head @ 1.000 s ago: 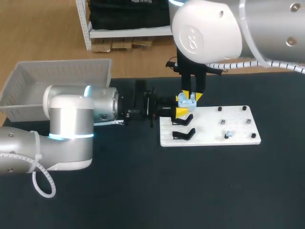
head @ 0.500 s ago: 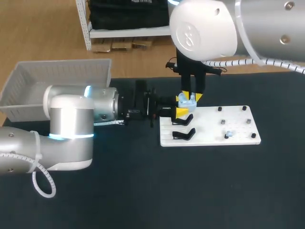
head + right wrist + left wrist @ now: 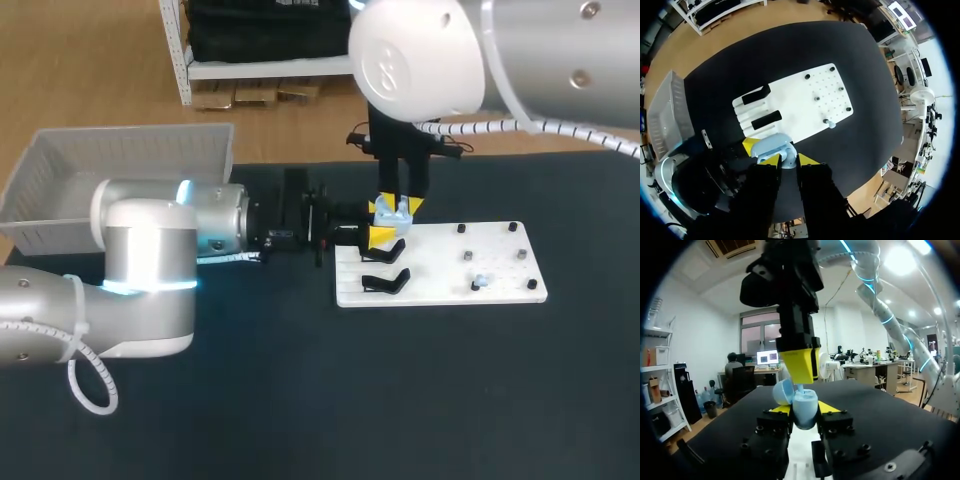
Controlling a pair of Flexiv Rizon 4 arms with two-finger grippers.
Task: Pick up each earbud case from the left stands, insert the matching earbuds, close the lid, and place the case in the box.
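Left gripper (image 3: 804, 414) is clamping the light-blue earbud case (image 3: 805, 407) between both yellow tips. The lid (image 3: 783, 391) is standing open. Right gripper (image 3: 786, 160) is hanging straight over the case, fingers pinching a pale-blue earbud (image 3: 801, 388) at its mouth. Beyond, near the left end of the white board (image 3: 500, 262), two black stands (image 3: 385, 282) are sitting bare. Another earbud (image 3: 481, 281) is lying among the pegs. Grey box (image 3: 120, 150) is sitting far left.

White board (image 3: 505, 275) lies flat on black table (image 3: 400, 400).
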